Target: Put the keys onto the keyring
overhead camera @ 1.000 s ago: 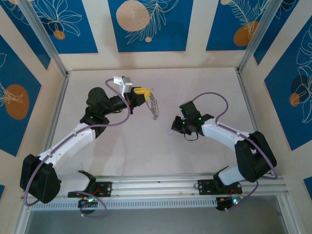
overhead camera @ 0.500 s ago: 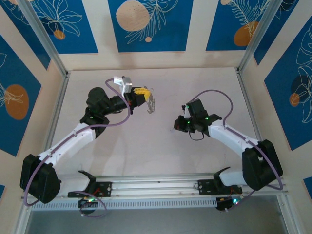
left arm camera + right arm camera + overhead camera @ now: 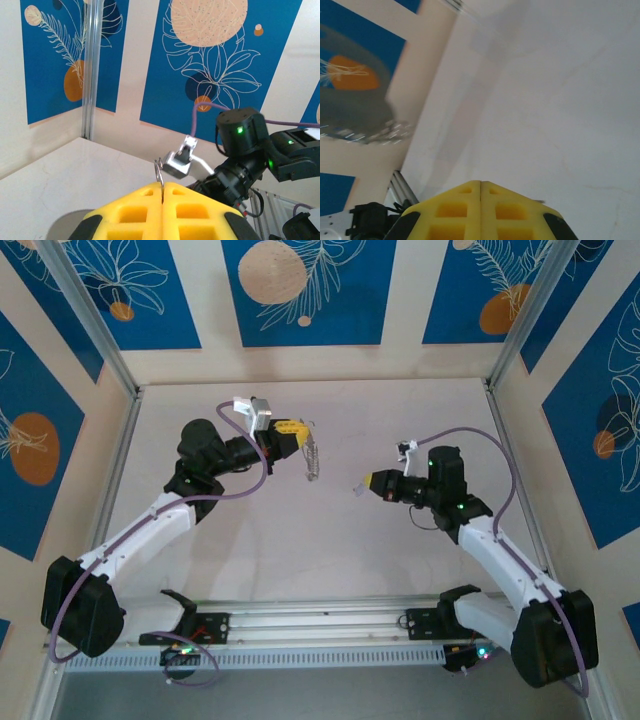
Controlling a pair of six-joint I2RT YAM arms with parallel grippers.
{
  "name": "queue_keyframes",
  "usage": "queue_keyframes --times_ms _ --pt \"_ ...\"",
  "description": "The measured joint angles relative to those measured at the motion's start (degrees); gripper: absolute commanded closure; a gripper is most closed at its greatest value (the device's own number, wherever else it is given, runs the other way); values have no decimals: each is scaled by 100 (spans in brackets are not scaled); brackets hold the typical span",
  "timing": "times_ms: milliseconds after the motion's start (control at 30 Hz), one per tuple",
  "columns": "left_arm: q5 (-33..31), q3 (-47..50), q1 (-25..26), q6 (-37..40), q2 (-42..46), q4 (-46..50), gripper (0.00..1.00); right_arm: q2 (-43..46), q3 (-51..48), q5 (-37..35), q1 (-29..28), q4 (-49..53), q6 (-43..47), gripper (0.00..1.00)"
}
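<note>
Yellow pads clamped on both sides; my left gripper dangles the keyring over the tabletop; my right gripper has swung up level, key apparently pinched at its tip, so threading looks next.

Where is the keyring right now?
In the top view the keyring hangs from the shut left pincer, left of centre; the right pincer faces it from the right, clear of it.

Pale tabletop enclosed by cream walls bearing blue floral panels.
</note>
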State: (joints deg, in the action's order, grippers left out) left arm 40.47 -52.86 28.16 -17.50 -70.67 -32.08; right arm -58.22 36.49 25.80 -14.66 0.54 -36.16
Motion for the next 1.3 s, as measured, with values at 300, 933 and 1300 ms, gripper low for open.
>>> queue_keyframes --times_ms 300,933,1300 --pt "114 -7 2 2 -155 15 100 420 0 472 184 -404 -42 100" --pt "409 -302 57 264 -531 350 100 693 295 389 192 -302 -92 100" --pt "402 -302 111 291 -514 407 100 490 280 -1292 -251 986 313 100"
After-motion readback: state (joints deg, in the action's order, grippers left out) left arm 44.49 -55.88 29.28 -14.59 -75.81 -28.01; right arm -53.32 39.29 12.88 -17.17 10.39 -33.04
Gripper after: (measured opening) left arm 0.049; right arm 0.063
